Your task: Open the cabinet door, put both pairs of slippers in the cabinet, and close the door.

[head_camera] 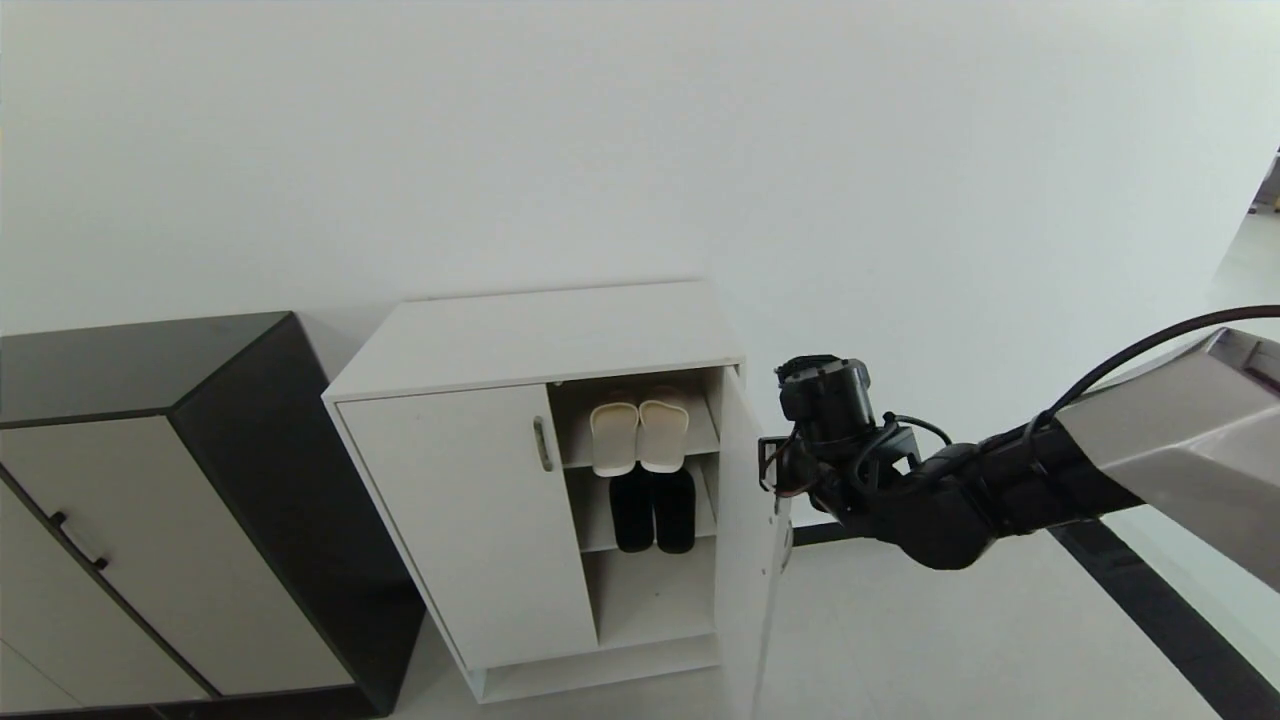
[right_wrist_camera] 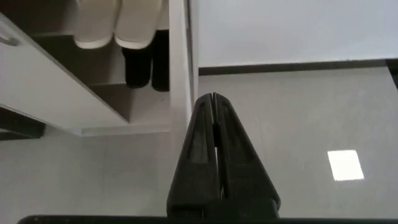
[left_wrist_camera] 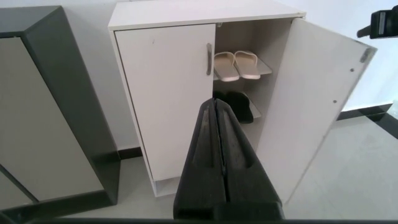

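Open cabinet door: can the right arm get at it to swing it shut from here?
Probably yes. The right claw, shut, sits just outside the open door near its upper edge, with nothing between them.

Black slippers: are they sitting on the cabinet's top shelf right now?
No, the black slippers lie on the middle shelf, below the white slippers that occupy the top shelf.

Smooth matt white board cabinet [head_camera: 530, 335] with a metal handle [head_camera: 541, 443]; white slippers [head_camera: 640, 435] and black slippers [head_camera: 652, 510] look matt
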Motion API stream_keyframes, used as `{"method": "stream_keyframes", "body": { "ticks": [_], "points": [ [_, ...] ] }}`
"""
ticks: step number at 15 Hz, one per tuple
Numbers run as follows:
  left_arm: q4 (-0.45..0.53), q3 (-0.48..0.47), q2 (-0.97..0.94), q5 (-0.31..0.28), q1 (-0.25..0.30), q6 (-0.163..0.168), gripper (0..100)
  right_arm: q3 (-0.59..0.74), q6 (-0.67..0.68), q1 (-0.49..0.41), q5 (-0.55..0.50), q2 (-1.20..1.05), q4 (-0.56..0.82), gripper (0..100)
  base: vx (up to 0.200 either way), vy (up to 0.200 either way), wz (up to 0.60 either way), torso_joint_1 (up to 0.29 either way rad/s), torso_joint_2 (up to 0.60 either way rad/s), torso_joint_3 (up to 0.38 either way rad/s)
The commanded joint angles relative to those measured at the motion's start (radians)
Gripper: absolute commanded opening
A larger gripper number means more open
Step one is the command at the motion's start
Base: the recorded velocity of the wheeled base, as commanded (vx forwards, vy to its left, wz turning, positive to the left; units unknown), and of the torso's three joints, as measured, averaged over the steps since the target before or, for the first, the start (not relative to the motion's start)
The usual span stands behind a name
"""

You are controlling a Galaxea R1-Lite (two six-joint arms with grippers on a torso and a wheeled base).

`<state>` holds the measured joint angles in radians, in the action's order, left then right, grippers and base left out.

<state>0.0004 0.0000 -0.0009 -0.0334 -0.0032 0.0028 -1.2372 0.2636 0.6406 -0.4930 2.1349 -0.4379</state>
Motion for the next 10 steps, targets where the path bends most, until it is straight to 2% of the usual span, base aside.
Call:
{"method": "stream_keyframes", "body": {
  "ticks": [1,4,9,10],
  "points": [
    [0.0,0.0,0.001,0.0,0.0,0.0,0,0.088,-0.053,0.019,0.001,-0.052,-0.061,0,0.0,0.0,0.0,0.0,0.0,0.0],
    [0.0,0.0,0.001,0.0,0.0,-0.001,0,0.188,-0.104,0.028,0.027,-0.064,-0.185,0,0.0,0.0,0.0,0.0,0.0,0.0],
    [0.0,0.0,0.001,0.0,0.0,-0.001,0,0.194,-0.107,0.053,0.031,-0.052,-0.205,0,0.0,0.0,0.0,0.0,0.0,0.0],
    [0.0,0.0,0.001,0.0,0.0,-0.001,0,0.196,-0.106,0.057,0.031,-0.05,-0.205,0,0.0,0.0,0.6,0.002,0.0,0.002]
  ]
}}
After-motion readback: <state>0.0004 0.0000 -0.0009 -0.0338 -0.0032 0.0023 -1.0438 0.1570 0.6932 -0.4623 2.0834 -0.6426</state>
